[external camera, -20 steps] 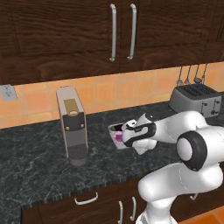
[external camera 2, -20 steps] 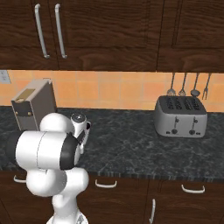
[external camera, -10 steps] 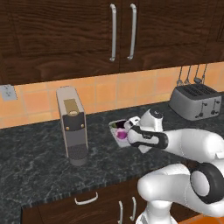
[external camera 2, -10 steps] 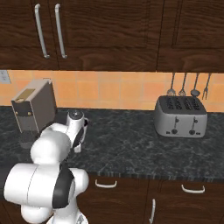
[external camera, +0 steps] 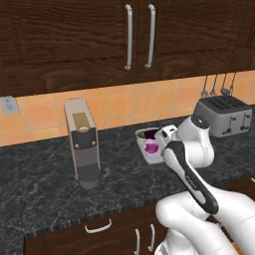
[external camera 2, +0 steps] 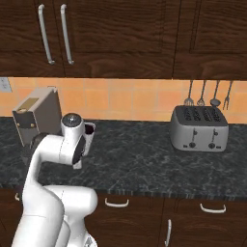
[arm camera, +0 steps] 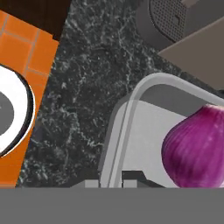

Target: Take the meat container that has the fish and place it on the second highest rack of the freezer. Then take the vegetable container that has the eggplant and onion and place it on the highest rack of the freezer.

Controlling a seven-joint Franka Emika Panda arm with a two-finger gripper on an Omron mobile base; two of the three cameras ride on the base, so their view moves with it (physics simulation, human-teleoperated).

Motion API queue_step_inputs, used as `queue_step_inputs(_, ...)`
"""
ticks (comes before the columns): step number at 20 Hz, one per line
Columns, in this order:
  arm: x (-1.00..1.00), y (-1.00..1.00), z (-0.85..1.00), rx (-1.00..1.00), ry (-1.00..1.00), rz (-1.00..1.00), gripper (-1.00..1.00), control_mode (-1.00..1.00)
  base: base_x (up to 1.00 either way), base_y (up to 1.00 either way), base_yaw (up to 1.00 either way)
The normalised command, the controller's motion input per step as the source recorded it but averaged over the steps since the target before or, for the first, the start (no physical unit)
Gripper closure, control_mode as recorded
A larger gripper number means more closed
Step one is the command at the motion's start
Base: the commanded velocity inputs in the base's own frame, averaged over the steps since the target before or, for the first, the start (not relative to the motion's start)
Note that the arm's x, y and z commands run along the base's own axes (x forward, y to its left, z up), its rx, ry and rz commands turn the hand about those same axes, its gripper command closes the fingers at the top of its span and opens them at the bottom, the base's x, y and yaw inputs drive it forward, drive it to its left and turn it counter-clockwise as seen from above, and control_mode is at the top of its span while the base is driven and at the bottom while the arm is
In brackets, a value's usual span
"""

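Gripping the near rim of the vegetable container [external camera: 149, 147], the hand [arm camera: 121, 178] is clenched on its edge; the container hovers just above the bench [external camera: 45, 184], onion [arm camera: 197, 151] at two o'clock

grey vegetable container [external camera: 148, 151], purple onion [arm camera: 197, 145] inside

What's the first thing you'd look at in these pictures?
Probably the big white robot arm bending over the dark counter, its gripper shut on the rim of a grey container. A shiny purple onion sits inside. A tall coffee machine stands to its left, and a silver toaster far right.
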Motion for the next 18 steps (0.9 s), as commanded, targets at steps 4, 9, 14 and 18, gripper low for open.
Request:
queue_step_inputs(4, -0.84, -0.39, 1.00, 0.00, 0.00, -0.03, 1.00, -1.00, 0.00, 0.00, 0.00)
queue_step_inputs(9, -0.80, -0.24, 1.00, 0.00, 0.02, -0.07, 1.00, -1.00, 0.00, 0.00, 0.00)
queue_step_inputs(14, -0.83, 0.19, 0.87, 0.00, 0.05, -0.20, 1.00, -1.00, 0.00, 0.00, 0.00)
queue_step_inputs(18, -0.61, 0.32, 0.54, 0.00, 0.00, -0.19, 1.00, -1.00, 0.00, 0.00, 0.00)
